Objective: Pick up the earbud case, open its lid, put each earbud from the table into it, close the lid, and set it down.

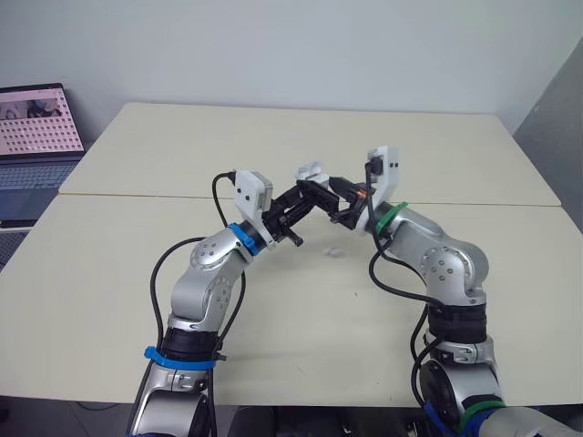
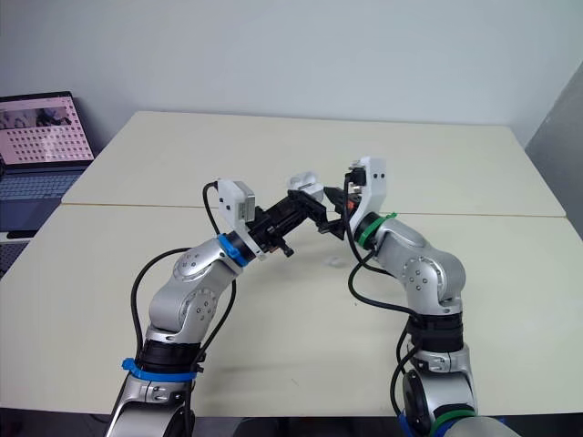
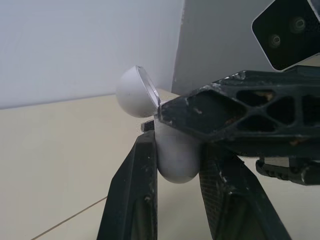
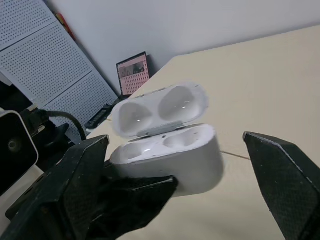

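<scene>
The left gripper [image 1: 310,193] has the earbud case [image 4: 170,152] clamped between its two fingers [image 3: 142,190], which pinch the body from either side; the lid [image 4: 160,107] stands swung open beyond the fingertips. The right gripper [image 1: 335,202] has its fingers spread wide, with the case between them, and one finger lies across the case by the hinge. An earbud [image 1: 333,251] lies on the table [image 1: 137,273], beneath both sets of fingertips and apart from them.

Our head camera looks forward and down across the bench [image 1: 273,137], its two eyes sharing nearly the whole scene. Our left wrist camera faces right, very near the open earbud case [image 3: 175,160]; our right wrist camera faces left toward the laptop [image 4: 132,75], sharing that case.
</scene>
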Motion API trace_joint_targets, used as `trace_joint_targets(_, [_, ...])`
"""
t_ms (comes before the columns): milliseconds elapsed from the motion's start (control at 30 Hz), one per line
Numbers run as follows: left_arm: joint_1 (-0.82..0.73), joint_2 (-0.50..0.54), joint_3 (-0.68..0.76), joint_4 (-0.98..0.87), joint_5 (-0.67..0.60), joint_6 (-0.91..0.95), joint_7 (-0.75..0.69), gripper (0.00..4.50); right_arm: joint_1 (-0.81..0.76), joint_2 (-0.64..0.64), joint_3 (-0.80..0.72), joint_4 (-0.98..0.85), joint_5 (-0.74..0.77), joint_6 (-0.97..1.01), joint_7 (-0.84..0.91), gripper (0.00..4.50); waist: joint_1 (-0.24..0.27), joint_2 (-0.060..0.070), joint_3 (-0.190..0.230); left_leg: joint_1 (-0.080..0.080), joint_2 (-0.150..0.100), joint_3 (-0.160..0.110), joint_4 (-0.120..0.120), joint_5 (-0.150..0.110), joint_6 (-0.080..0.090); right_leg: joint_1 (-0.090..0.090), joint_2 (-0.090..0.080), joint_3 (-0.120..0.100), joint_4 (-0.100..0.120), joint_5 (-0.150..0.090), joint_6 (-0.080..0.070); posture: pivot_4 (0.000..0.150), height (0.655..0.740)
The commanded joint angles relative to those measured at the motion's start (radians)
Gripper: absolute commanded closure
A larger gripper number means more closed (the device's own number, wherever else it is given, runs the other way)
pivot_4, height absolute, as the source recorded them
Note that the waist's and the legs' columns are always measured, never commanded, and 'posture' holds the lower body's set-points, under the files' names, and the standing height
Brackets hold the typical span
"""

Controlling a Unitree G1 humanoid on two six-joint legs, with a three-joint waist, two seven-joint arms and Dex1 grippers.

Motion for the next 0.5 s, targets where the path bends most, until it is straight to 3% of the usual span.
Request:
trace_joint_targets(33, [0.000,0.016,0.018,0.000,0.009,-0.038,-0.007,3.74,-0.038,-0.013,-0.037,-0.024,0.037,-0.032,0.000,0.01,0.000,0.000,0.000,-0.001,0.000,0.000,0.000,0.000,0.000,-0.001,0.000,0.000,0.000,0.000,0.000,0.150,0.7400])
trace_joint_targets(300, [-0.020,0.043,0.052,0.062,0.017,-0.058,0.009,3.74,-0.073,-0.074,-0.097,-0.031,0.098,-0.048,0.027,0.01,0.000,0.000,0.000,-0.003,0.000,0.000,0.000,0.000,0.000,-0.002,0.000,0.000,-0.001,0.000,0.000,0.150,0.7400])
trace_joint_targets(500, [-0.014,0.074,0.080,0.063,0.017,-0.063,0.004,3.74,-0.044,-0.252,-0.075,-0.047,0.092,-0.022,0.131,0.01,0.001,0.000,0.000,-0.003,0.000,0.000,0.000,0.000,0.000,-0.002,0.000,-0.001,-0.001,0.000,0.000,0.150,0.7400])
